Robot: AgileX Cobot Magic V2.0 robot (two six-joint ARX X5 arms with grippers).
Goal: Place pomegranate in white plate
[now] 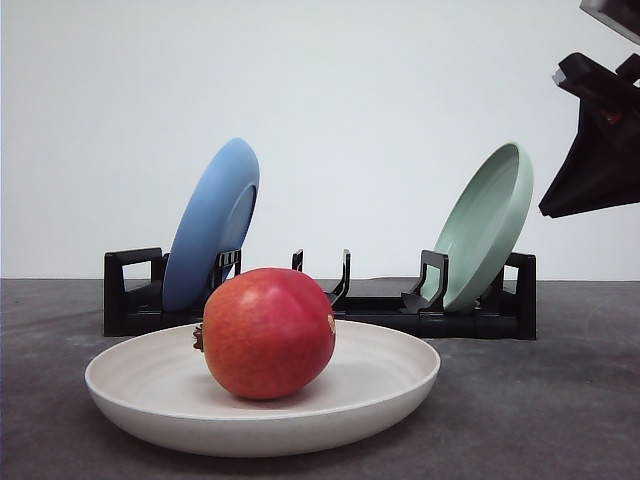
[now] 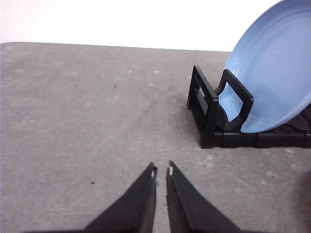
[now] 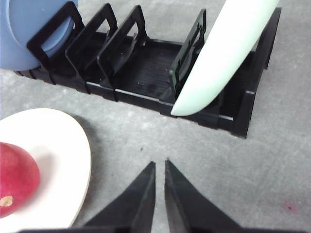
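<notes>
The red pomegranate rests inside the white plate at the front of the table, its dark crown nub pointing left. In the right wrist view the pomegranate and the white plate lie off to one side of my right gripper, which is shut on nothing and hangs above bare table in front of the rack. The right arm shows at the upper right of the front view. My left gripper is shut, empty, over bare grey table beside the rack's end.
A black dish rack stands behind the plate, holding a blue plate at its left end and a pale green plate at its right end, both leaning upright. The grey table spreads around them.
</notes>
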